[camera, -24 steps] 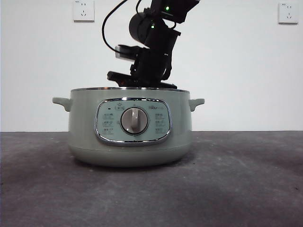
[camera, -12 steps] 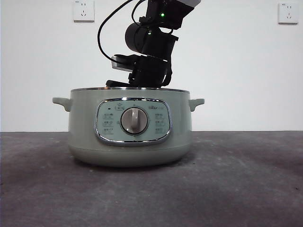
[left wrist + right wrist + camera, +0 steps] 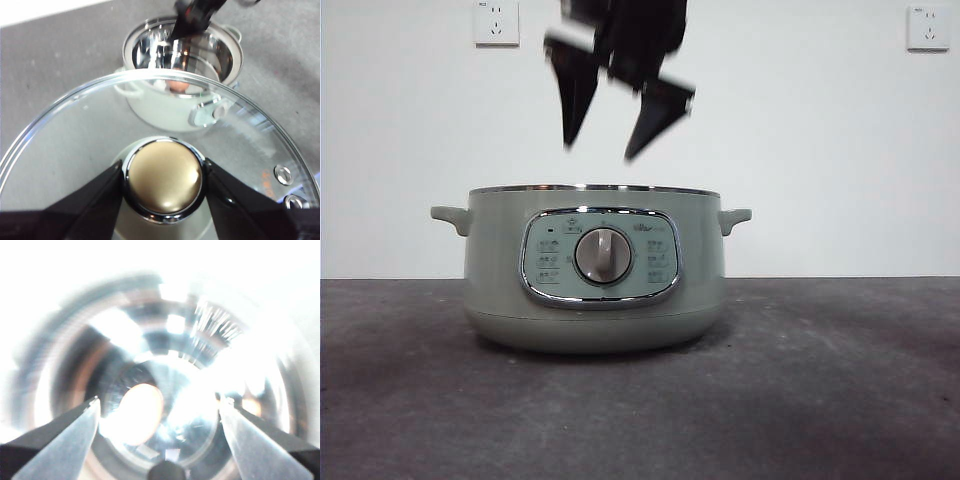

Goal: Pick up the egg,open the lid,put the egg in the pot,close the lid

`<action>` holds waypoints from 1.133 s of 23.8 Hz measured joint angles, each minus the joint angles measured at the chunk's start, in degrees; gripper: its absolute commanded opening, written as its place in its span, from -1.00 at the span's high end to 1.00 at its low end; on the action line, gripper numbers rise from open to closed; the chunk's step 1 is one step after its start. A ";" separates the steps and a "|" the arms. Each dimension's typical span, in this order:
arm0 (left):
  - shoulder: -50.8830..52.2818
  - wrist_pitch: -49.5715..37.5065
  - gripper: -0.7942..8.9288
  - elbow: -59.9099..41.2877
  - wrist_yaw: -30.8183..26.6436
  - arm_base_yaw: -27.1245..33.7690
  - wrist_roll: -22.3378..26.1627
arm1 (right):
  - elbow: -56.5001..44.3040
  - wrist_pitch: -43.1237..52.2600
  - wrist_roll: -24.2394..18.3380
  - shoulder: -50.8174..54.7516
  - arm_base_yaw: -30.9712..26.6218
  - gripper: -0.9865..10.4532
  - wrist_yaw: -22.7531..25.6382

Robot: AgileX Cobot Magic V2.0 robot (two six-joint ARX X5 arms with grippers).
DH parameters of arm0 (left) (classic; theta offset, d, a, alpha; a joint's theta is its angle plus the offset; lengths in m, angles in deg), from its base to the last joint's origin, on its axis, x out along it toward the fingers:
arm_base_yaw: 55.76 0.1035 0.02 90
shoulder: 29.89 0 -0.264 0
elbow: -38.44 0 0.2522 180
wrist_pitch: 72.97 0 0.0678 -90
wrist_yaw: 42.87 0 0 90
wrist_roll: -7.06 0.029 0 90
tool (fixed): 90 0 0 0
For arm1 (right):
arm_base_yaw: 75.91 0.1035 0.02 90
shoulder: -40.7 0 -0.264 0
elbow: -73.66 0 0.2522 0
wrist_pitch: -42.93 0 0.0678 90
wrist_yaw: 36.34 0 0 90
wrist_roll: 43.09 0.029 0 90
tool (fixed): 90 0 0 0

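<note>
- I am hovering the right claw [image 3: 597, 152] above the open pot [image 3: 595, 275], jaws spread wide and carrying nothing.
- I am seeing the egg [image 3: 139, 412] lying inside the pot on its shiny metal floor; the right wrist view is blurred and glaring, so I cannot tell exactly how it is lying there.
- I am holding the lid [image 3: 90, 145] with the left claw [image 3: 164, 181], jaws clamped on either side of the round knob [image 3: 164, 179], up in the air and well clear of the pot's rim.
- I judge the lid to be the delicate part now: stiff glass, fairly heavy, slippery on its metal rim, and breakable if it is knocked. The knob looks like the only sensible hold, and I am already on it.
- I reckon the egg is light and fragile, so the lid should go down gently.
- For room, the counter [image 3: 840, 380] around the pot is wide, and only the right claw is standing over the opening; I judge it needs to move aside before the lid comes across.
</note>
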 measured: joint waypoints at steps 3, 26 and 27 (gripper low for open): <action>-4.15 -4.02 0.85 0.00 3.17 0.00 1.31 | 16.35 -5.18 0.68 0.15 0.00 0.12 1.16; -29.99 -29.92 0.85 -0.02 10.40 -3.89 3.72 | -2.23 -5.18 3.02 35.93 11.08 0.22 11.61; -30.99 -31.39 0.85 -0.02 10.36 -4.39 3.74 | -5.90 -5.18 3.30 38.58 11.89 0.22 12.31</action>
